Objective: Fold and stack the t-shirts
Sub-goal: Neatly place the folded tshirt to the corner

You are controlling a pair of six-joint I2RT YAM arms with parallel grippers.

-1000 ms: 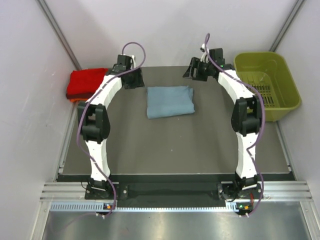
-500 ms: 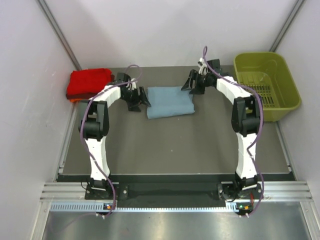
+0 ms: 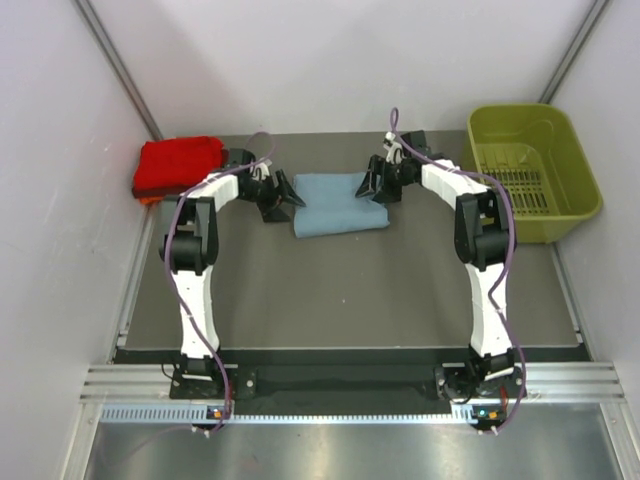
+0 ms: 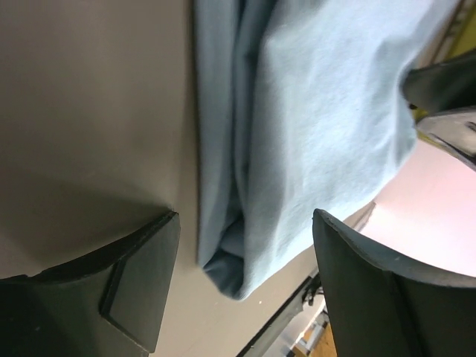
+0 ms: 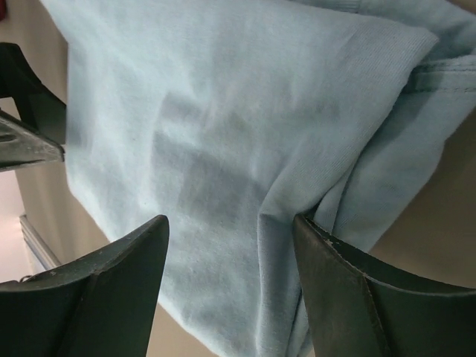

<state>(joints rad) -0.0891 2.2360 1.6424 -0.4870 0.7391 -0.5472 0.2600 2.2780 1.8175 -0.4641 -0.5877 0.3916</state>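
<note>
A folded grey-blue t-shirt [image 3: 338,204] lies flat at the back middle of the dark table. My left gripper [image 3: 286,198] is open and low at its left edge; in the left wrist view [image 4: 245,279] the shirt's folded corner [image 4: 297,119] lies between the spread fingers. My right gripper [image 3: 371,188] is open at the shirt's upper right edge; in the right wrist view [image 5: 230,286] its fingers straddle the cloth [image 5: 216,119], and the right finger [image 5: 357,297] touches a fold. A stack of folded red t-shirts [image 3: 178,165] with orange [image 3: 148,200] showing beneath sits at the back left.
An olive-green plastic basket [image 3: 578,165] stands at the back right, beside the right arm. Pale walls close in on both sides and behind. The table's [image 3: 340,290] front edge meets a metal rail by the arm bases.
Both grippers have come down and inward from the back of the table to the shirt's left and right edges. The shirt has not moved.
</note>
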